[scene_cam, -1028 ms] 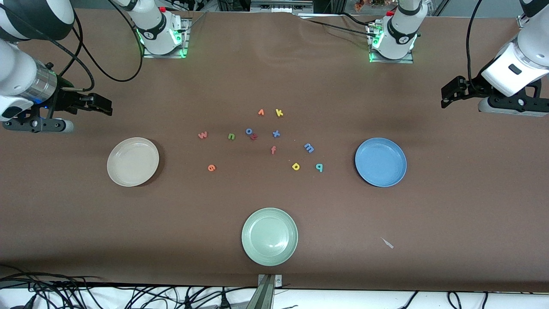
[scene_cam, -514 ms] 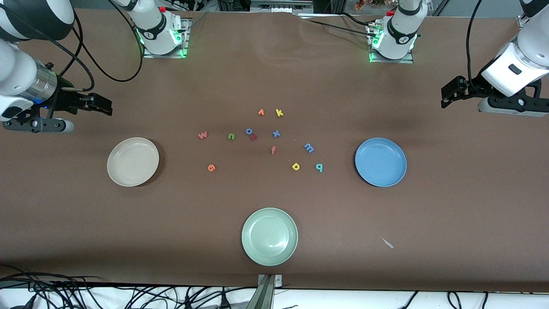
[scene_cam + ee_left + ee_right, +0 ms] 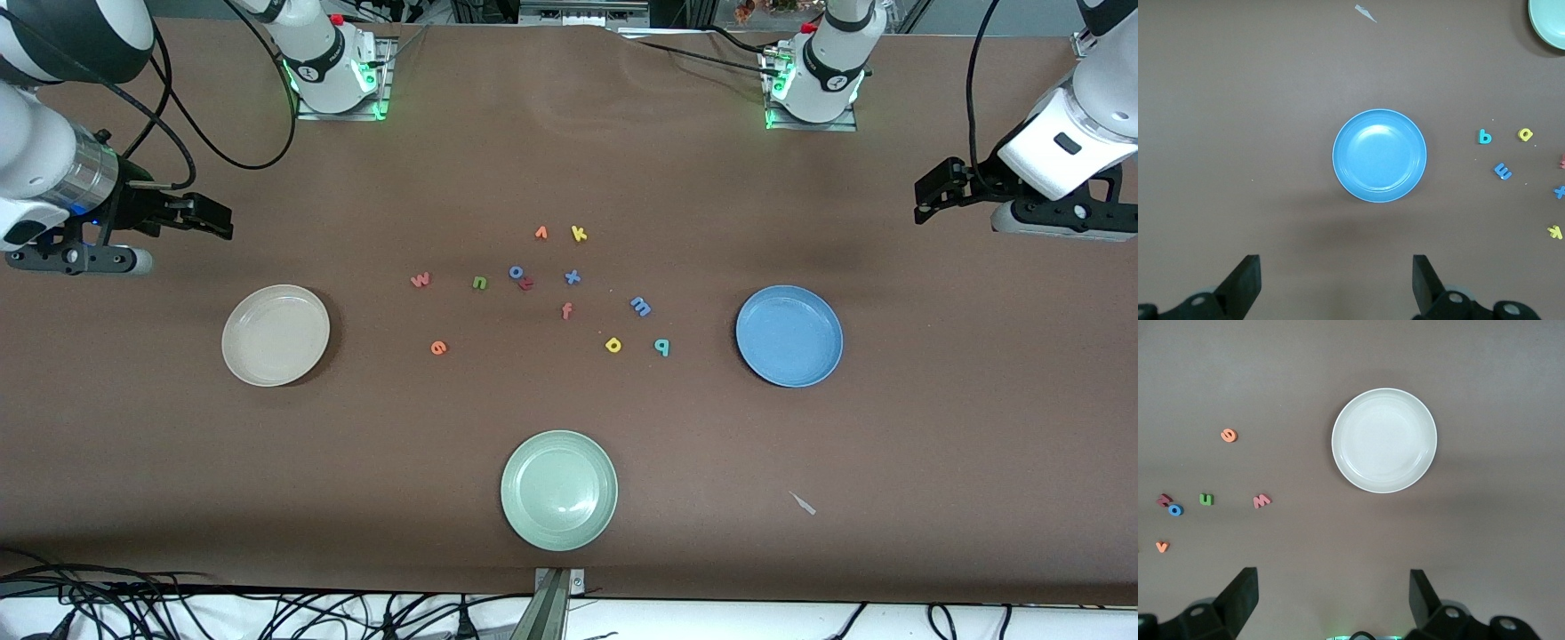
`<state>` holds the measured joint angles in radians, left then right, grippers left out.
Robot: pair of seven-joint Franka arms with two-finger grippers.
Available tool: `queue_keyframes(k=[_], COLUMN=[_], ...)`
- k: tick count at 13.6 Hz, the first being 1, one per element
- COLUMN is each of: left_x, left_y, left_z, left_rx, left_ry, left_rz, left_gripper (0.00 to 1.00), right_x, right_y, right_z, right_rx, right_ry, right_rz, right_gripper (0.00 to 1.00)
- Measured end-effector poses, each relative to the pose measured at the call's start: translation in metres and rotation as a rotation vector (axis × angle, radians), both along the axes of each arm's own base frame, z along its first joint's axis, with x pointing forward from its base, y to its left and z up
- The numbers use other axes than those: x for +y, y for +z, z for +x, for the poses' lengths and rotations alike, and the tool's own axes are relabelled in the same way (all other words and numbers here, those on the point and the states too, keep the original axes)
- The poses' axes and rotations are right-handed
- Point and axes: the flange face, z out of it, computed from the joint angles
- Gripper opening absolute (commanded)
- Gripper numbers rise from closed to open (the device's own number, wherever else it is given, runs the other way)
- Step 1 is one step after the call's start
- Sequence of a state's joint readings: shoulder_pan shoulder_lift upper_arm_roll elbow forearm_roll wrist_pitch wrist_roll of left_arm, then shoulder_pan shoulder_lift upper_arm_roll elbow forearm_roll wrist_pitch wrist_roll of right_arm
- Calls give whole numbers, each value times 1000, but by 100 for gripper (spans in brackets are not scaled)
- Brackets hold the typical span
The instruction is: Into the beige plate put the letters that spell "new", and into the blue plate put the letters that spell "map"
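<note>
Item: 6 foam letters, "w" [image 3: 420,280], "n" [image 3: 479,283], "e" [image 3: 437,348], "m" [image 3: 640,307], "a" [image 3: 613,345], "p" [image 3: 661,347]; likely light, soft, thin; pinch across edges.

Right gripper [image 3: 1328,600]: jaws apart, high above table beside beige plate [image 3: 238,356].

Left gripper [image 3: 1335,283]: same, beside blue plate [image 3: 752,354].

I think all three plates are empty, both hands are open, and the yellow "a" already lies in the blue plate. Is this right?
Not quite. The yellow "a" lies on the table, beside the teal "p", not in the blue plate; the front view shows it. The rest is right.
</note>
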<state>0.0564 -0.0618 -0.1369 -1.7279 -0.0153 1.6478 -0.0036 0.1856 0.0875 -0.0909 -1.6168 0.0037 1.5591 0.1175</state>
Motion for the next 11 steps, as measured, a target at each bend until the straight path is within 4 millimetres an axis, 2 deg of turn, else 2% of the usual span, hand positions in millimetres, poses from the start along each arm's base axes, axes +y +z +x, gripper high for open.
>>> queue_keyframes(k=[11], left_x=[0], left_y=[0], left_z=[0], left_rx=[0], left_ry=[0], left_rz=[0], left_gripper=[100], right_x=[0], right_y=[0], right_z=[0], right_rx=[0], right_ry=[0], right_rz=[0], right_gripper=[100])
